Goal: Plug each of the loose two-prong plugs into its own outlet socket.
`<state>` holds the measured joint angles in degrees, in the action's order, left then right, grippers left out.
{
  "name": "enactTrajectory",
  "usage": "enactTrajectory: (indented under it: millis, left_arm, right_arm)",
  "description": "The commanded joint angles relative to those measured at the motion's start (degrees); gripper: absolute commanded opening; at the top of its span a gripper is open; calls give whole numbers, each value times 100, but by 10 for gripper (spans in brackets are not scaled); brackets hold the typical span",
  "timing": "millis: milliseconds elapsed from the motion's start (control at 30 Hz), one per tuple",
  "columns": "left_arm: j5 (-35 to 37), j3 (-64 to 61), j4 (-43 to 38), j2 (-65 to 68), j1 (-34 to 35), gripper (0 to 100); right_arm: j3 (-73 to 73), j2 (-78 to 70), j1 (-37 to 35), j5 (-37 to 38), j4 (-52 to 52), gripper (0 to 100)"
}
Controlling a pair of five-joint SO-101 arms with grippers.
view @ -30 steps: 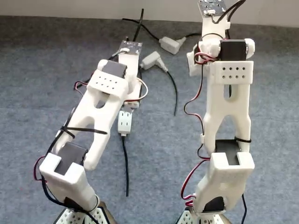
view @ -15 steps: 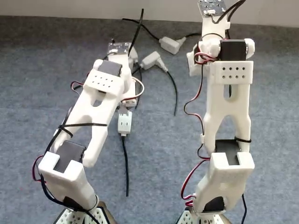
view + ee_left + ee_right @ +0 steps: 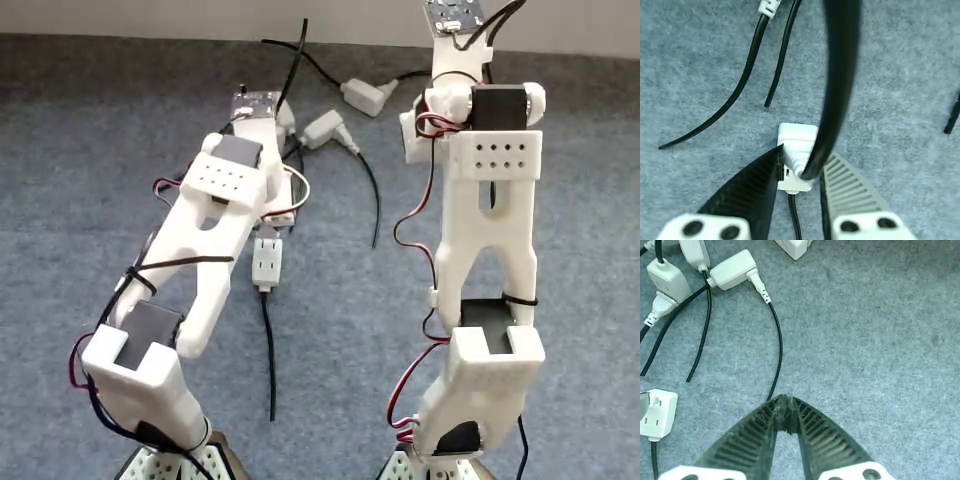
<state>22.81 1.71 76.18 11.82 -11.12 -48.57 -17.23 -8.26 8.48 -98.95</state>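
Two-prong plug (image 3: 795,159): white, with a ribbed collar and a thick black cable (image 3: 840,75) rising from it toward the camera. Location: between the fingers of the left gripper (image 3: 802,154), which is clamped on its body, the black finger touching one side and the grey ribbed finger on the other

Outlet socket (image 3: 266,262): white block on grey carpet (image 3: 90,150). Its far end is tucked under the left arm, and a thin black lead trails back toward the arm bases. Long axis: runs toward and away from the bases

Governing relation: in the left wrist view the plug sits directly over the socket's far end and overlaps it. The prongs are hidden, so I cannot tell whether they are seated or merely resting. Judgement: the coming move is a straight press down onto the slotted face, with the prongs kept matched to the slots; the cable's pull could tilt the plug

Nearer arm: left, already on the item. Right gripper (image 3: 785,401): fingers closed together, nothing held, hanging above bare carpet, well apart from the socket

Remaining stock: outlet socket with a plug (image 3: 330,130) already in it, lying beyond the socket between the two arms; further white block (image 3: 362,95) past it, kind not told
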Motion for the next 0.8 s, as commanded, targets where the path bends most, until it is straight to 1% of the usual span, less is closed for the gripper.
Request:
enactTrajectory:
  millis: [0,400,767]
  left_arm:
    - [0,-145,-211,-31,75,6]
    - [0,-347,-316,-22,75,6]
    - [-9,-1464,-1310,-22,84,6]
  right_arm:
    - [-66,277,57,-70,-180,7]
    - [-66,277,66,-62,-180,7]
    - [-66,277,66,-62,-180,7]
